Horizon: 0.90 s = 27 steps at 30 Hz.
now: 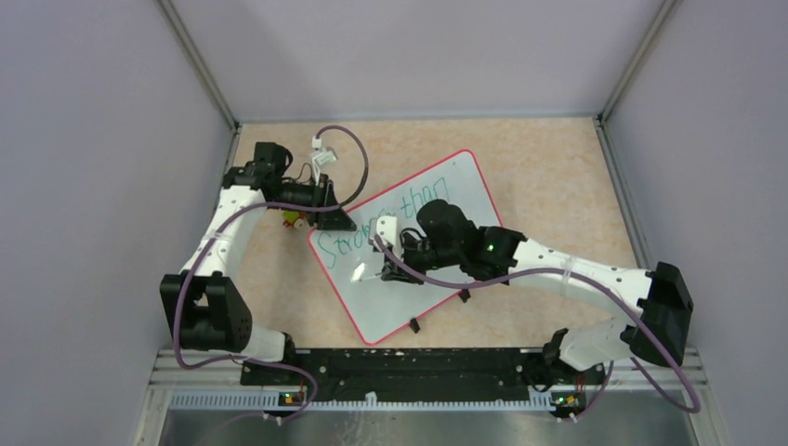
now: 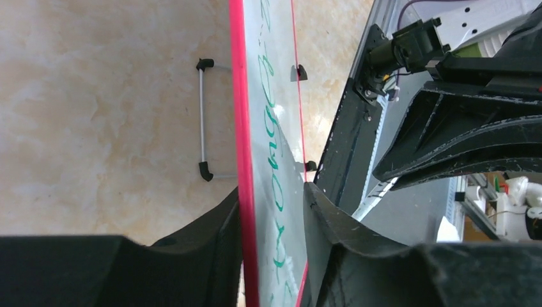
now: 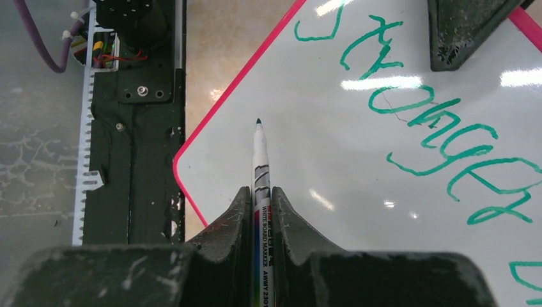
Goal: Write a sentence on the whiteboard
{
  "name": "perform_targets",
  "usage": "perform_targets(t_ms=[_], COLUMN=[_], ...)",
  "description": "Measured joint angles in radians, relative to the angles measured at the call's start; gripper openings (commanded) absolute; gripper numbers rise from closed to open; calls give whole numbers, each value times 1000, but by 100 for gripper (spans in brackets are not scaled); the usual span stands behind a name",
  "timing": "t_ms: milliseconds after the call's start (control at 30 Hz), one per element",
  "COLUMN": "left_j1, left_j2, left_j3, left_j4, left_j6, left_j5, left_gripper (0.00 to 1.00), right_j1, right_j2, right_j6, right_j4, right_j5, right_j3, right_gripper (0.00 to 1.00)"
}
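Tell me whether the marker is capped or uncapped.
Uncapped. In the right wrist view the marker held in the right hand ends in a bare green tip over the whiteboard.

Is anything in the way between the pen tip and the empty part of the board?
No, nothing visible is. The right gripper holds the marker with its tip over bare whiteboard, beside the green writing. The left gripper clamps the whiteboard's edge, well away from the tip.
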Motion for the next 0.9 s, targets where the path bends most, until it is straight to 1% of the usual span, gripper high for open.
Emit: perform_targets(t_ms=[67, 400, 600, 633, 900], left_j1=[-17, -17, -18, -18, -19], left_j2=[0, -11, -22, -22, -22], left_j3=[-5, -11, -19, -19, -19], left_j4=[9, 44, 34, 34, 34], left_j6=[-5, -28, -51, -51, -51], left_j5=[-10, -23, -2, -2, -2], left_gripper=[32, 10, 1, 0, 0], right_j1=[16, 53, 56, 58, 59], right_j2=[7, 33, 36, 36, 36], right_j6=[-3, -14, -13, -13, -11], right_j4=[7, 54, 74, 77, 89], right_j5=[12, 64, 79, 81, 94], right_j3=[-1, -86, -97, -97, -97], right_gripper=[0, 0, 0, 0, 0])
